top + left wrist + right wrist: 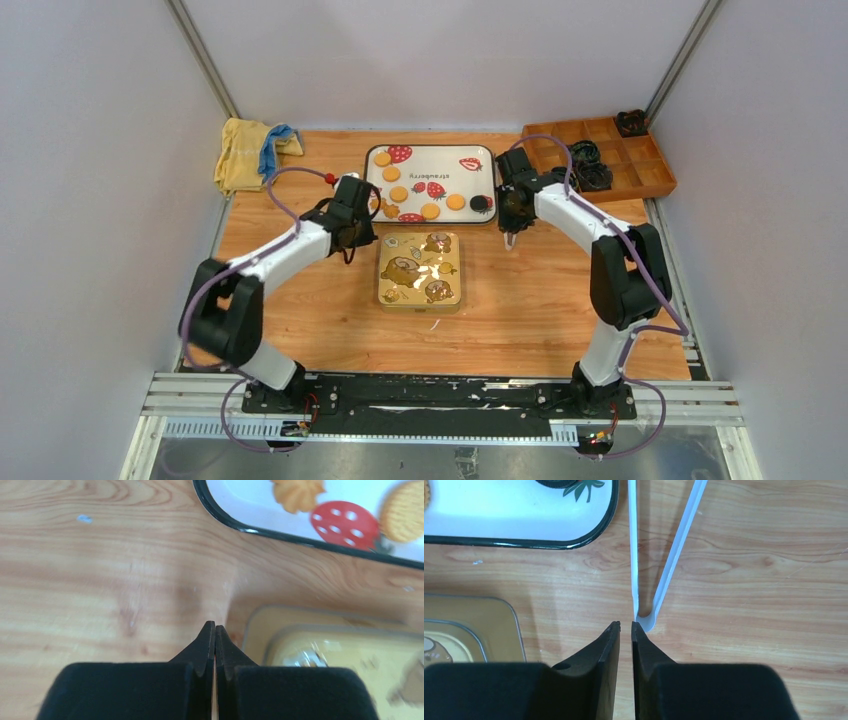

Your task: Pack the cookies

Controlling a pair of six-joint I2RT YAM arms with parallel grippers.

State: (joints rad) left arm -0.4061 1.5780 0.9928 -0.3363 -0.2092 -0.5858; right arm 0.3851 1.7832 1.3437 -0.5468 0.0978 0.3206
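Note:
Several golden-orange cookies (398, 194) and one black cookie (480, 203) lie on a white tray (430, 148) with red strawberry prints. A closed gold tin (420, 268) with bear pictures sits in front of it. My left gripper (350, 245) is shut and empty (215, 625), over bare wood by the tray's near-left corner (250, 527); a flower-shaped cookie (298, 492) and the tin (325, 645) show ahead. My right gripper (511, 235) is nearly shut with a thin gap (624, 625), empty, its tips at the joined end of white plastic tweezers (671, 555) lying on the table.
A yellow cloth with a blue one (245, 150) lies at the back left. An orange compartment box (600, 155) with black parts stands at the back right. White walls enclose the table on three sides.

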